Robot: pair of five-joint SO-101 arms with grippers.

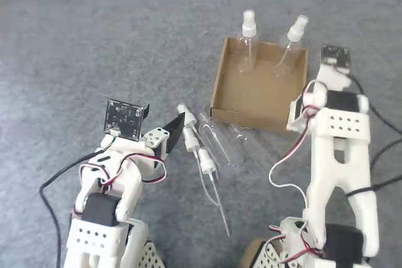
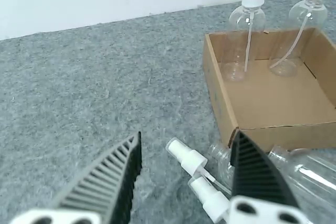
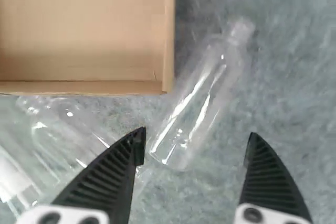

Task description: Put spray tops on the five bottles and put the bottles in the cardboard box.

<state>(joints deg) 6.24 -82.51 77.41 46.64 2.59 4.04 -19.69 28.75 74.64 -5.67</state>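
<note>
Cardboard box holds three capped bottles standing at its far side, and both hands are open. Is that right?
Not three. The high view shows two capped bottles standing at the far side of the cardboard box. The rest holds: the left hand and the right hand are both open.

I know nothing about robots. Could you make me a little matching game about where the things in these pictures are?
Things:
1. two capped bottles
2. loose spray tops
3. topless bottle
4. left claw

Places or states:
A. lying beside an outer corner of the cardboard box
B. open, low over the grey mat
C. standing upright inside the box
D. lying on the mat, thin tubes attached

Pairs: 1-C, 2-D, 3-A, 4-B
</note>
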